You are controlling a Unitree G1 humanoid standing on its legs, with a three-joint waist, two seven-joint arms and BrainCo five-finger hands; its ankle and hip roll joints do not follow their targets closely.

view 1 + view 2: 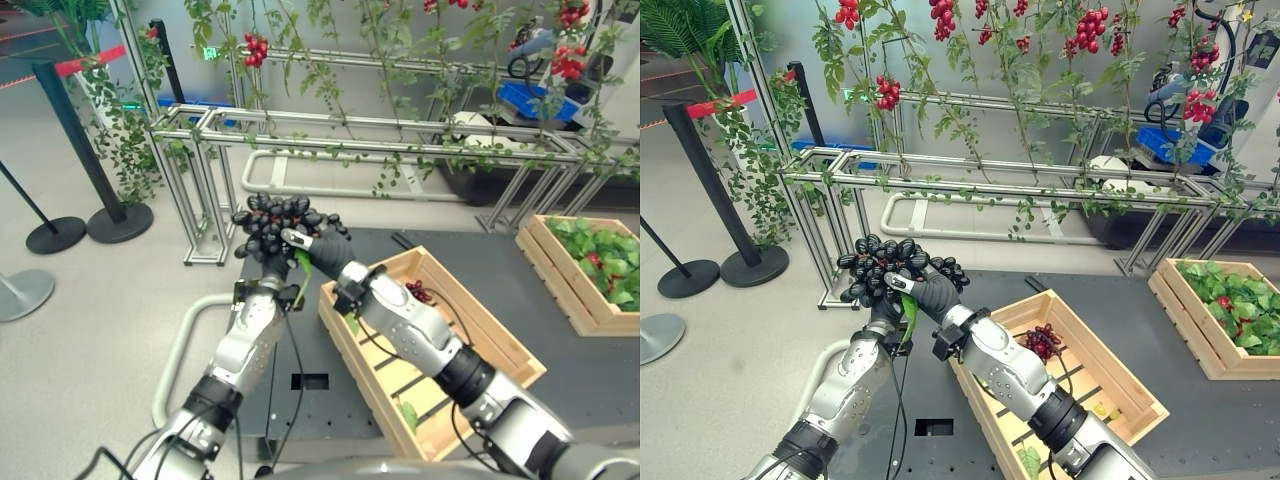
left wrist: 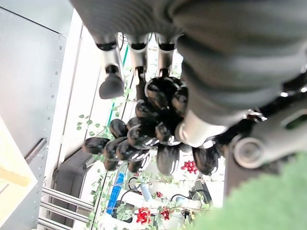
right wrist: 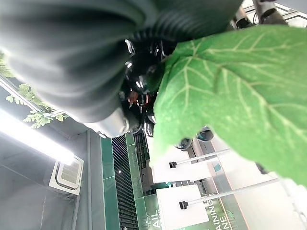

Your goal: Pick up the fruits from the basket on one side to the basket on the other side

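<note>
Bunch of black grapes (image 1: 285,225) held up in the air, left of a slatted wooden crate (image 1: 470,330) and above the dark mat's (image 1: 560,300) left edge. Left hand (image 1: 262,262) beneath the bunch, fingers (image 2: 111,81) straight alongside the grapes, thumb pressed into them. Right hand (image 1: 322,250) gripping the bunch from the right, fingers curled round it, green leaf (image 1: 301,272) hanging below. Red fruit cluster (image 1: 419,292) lying inside the crate. Second crate (image 1: 585,265) of leaves and red fruit well apart at far right.
</note>
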